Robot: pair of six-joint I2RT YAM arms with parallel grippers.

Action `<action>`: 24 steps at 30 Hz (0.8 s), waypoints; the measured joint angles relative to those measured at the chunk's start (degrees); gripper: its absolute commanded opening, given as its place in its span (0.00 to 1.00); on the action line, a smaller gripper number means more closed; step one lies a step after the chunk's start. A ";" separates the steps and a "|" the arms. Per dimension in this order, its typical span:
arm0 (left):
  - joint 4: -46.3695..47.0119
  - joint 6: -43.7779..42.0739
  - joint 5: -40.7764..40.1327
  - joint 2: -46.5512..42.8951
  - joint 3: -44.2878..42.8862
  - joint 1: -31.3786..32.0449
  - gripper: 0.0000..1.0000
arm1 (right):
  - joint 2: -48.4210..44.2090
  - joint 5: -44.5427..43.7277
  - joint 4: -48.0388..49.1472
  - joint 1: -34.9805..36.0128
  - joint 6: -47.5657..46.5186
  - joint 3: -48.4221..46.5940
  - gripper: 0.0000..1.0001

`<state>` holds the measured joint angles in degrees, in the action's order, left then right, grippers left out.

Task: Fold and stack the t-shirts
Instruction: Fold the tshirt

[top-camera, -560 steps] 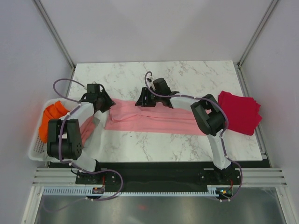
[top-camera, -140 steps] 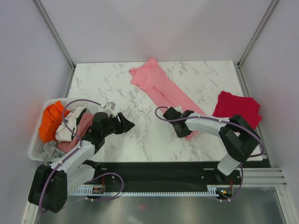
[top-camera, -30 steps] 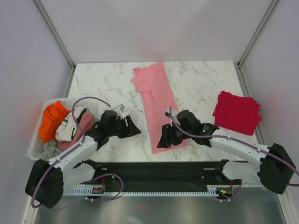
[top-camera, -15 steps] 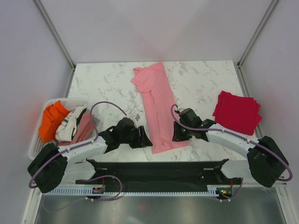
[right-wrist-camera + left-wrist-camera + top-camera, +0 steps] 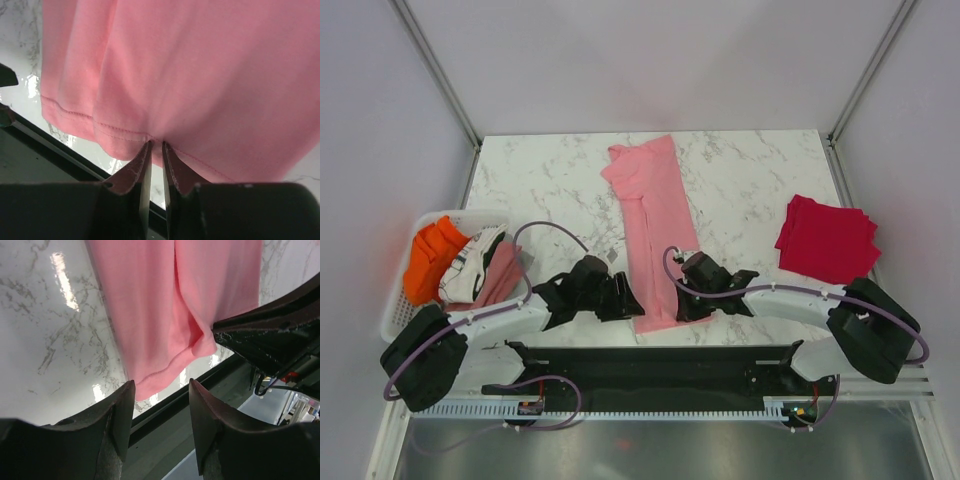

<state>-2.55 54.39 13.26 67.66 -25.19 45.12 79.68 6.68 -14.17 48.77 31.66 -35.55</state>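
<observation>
Near edge: metal rail (image 5: 650, 385), then a black base strip (image 5: 650, 358) carrying both arms. Table (image 5: 550, 180) is white marble with grey veins, glossy, with lamp glare in the wrist views. Plain pale walls (image 5: 640, 60) close it in on three sides. White basket (image 5: 480, 214) at the left edge holds orange, white and pink cloth. Left gripper (image 5: 628, 300) is low over the table, jaws well apart and gripping nothing, just beside the near left corner of the pink shirt (image 5: 655, 230). Right gripper (image 5: 156, 146) has its fingers (image 5: 131, 175) drawn almost together, pinching the stitched hem at the shirt's near right. The cloth puckers into a small ridge there. Pink shirt lies mid-table, folded lengthwise into a long narrow band. Its hem is at the near edge, and the sleeve end is far back, leaning slightly left. The surface is mostly smooth, with one lengthwise crease. Red shirt (image 5: 827, 240) sits well apart at the right edge, folded to a squarish pad with layered edges showing.
</observation>
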 measured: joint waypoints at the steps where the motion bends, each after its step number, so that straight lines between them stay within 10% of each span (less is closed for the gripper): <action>1: -0.42 0.00 -0.44 -0.20 0.09 0.00 0.55 | 0.00 -0.28 0.61 0.92 0.66 0.17 0.22; 24: -4.52 2.82 -2.91 1.31 0.09 2.99 0.45 | -14.67 -17.14 -12.59 2.36 7.61 0.72 0.40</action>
<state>-7.07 57.21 10.35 68.97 -25.10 48.12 65.01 -10.46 -26.76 51.13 39.27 -34.83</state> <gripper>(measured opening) 0.455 0.396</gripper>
